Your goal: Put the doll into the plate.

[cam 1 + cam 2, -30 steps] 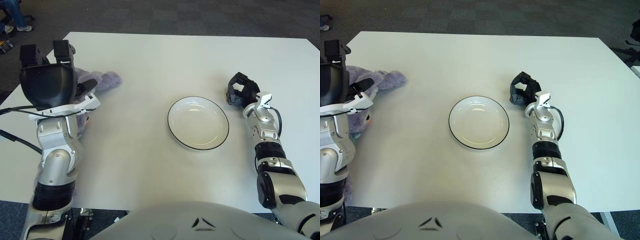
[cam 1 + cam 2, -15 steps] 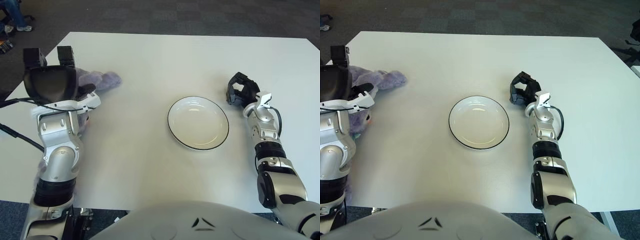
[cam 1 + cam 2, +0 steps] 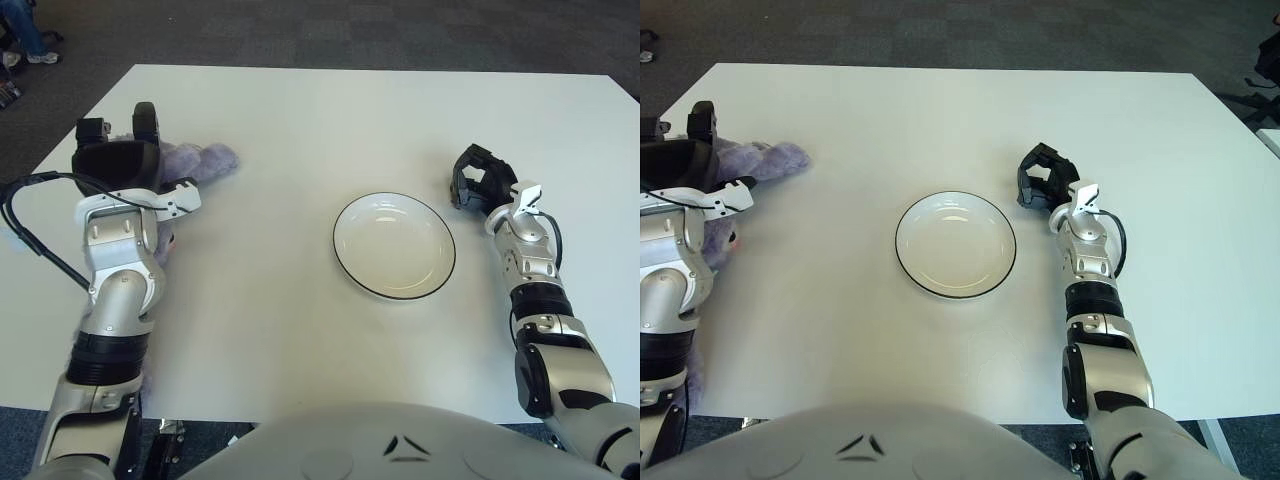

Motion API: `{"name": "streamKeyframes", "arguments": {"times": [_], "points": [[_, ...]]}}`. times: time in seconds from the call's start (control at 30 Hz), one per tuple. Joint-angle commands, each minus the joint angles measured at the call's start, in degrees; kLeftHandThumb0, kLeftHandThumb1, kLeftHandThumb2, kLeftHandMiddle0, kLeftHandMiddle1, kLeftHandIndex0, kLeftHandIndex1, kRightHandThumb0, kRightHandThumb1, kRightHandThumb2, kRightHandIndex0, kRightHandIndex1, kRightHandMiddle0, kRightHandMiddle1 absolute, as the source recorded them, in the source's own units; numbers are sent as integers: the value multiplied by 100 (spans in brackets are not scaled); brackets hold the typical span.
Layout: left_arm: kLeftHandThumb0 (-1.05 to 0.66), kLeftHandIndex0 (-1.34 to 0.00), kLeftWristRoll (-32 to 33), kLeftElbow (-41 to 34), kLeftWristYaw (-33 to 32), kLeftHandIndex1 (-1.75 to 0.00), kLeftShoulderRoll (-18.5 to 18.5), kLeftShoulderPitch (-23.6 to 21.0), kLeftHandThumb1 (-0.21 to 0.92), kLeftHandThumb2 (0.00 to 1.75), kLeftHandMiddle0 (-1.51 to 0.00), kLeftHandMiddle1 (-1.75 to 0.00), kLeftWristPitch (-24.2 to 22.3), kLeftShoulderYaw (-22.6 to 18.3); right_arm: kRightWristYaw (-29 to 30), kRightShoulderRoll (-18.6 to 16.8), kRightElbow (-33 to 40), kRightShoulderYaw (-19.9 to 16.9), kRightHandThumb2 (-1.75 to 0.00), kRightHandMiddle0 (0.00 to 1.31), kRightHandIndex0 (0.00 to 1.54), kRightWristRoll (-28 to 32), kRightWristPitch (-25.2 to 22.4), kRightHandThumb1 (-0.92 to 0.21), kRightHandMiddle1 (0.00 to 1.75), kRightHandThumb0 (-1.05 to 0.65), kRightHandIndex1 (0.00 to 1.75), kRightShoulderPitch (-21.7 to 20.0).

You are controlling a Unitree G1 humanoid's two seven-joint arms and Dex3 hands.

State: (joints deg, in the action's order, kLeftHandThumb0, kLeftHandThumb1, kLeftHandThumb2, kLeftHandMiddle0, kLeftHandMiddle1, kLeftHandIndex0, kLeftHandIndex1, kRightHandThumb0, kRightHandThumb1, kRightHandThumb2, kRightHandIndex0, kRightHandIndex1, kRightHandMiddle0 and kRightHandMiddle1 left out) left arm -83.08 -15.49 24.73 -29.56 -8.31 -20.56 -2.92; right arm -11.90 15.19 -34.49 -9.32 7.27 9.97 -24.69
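Bare table [image 3: 270, 250] between doll [image 3: 200, 160] and plate [image 3: 394, 246]

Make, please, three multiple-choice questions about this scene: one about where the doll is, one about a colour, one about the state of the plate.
1. Where is the doll?
A. In the plate
B. On the table, under the left robot hand, left of the plate
C. Beside the right robot hand

2. What colour is the doll?
A. Pale purple
B. Green
C. Red

3. What is the state of the plate?
A. Holding the doll
B. Turned upside down
C. Upright and empty

Answers:
1. B, its plush sticks out from beneath the left robot hand near the table's left edge.
2. A, the visible fur is lilac.
3. C, only its bare white inside with a dark rim shows; the right robot hand shows beside the plate, to its right.
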Motion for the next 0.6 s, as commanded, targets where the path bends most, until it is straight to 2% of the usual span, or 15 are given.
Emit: {"name": "streamKeyframes", "arguments": {"times": [0.0, 0.3, 0.43, 0.47, 0.5, 0.53, 0.57], "points": [[-105, 0, 34, 105, 215, 0, -154, -156, 92, 83, 0, -33, 4, 104, -35, 31, 19, 42, -116, 52, 120, -57, -241, -44, 175, -44, 175, 222], [-105, 0, 313, 269, 492, 0, -392, -165, 92, 92, -2, -27, 121, 251, -71, 43, 230, 80, -114, 50, 119, -71, -395, -46, 175, -44, 175, 294], [-105, 0, 494, 313, 633, 0, -481, -159, 92, 94, -7, -32, 172, 287, -110, 49, 323, 95, -112, 49, 118, -52, -484, -47, 175, -43, 175, 319], [-105, 0, 536, 336, 661, 0, -499, -166, 92, 95, -8, -41, 180, 299, -118, 49, 347, 97, -111, 49, 118, -46, -507, -48, 175, -43, 175, 327], [-105, 0, 567, 352, 679, 0, -515, -171, 92, 95, -6, -69, 183, 311, -123, 49, 366, 97, -111, 48, 118, -42, -524, -48, 175, -43, 175, 332], [-105, 0, 605, 375, 706, 0, -540, -179, 92, 95, -5, -80, 196, 325, -127, 49, 385, 97, -111, 48, 118, -40, -542, -48, 175, -43, 175, 338], [-105, 0, 635, 389, 725, 0, -563, -184, 92, 96, -5, -106, 202, 339, -131, 48, 400, 96, -110, 48, 118, -41, -556, -49, 175, -43, 175, 343]]}}
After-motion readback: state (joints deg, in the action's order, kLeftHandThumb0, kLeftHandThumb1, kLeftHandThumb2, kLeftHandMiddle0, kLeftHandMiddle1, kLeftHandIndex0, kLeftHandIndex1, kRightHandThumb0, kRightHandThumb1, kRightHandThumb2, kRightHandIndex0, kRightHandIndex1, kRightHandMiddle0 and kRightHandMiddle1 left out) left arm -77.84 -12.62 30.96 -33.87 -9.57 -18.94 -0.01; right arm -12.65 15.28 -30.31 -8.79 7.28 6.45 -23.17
